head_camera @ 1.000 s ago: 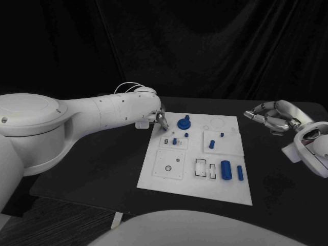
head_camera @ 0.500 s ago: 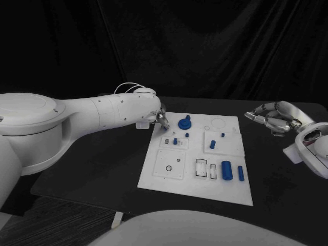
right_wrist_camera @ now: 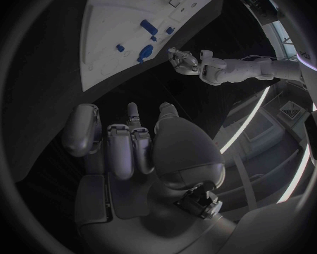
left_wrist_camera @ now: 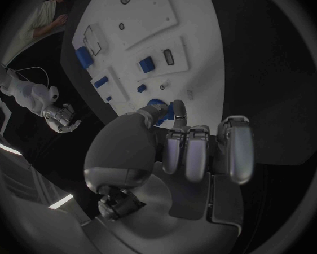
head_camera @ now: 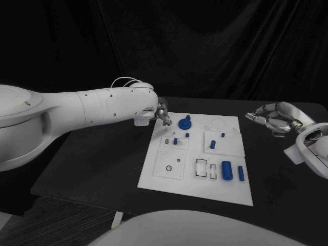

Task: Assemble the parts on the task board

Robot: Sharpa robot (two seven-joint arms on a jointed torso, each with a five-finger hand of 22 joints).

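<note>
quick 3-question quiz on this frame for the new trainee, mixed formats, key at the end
1. True or false: the right hand rests on the task board.
2. Which hand is nearest the round blue part at the board's far end? A) left hand B) right hand
3. Fill in: the two blue cylinders lie near the board's ___ edge, by the robot's own sides.

Key: 1 false, it hovers off the board over the black table; 2 A; 3 right.
</note>
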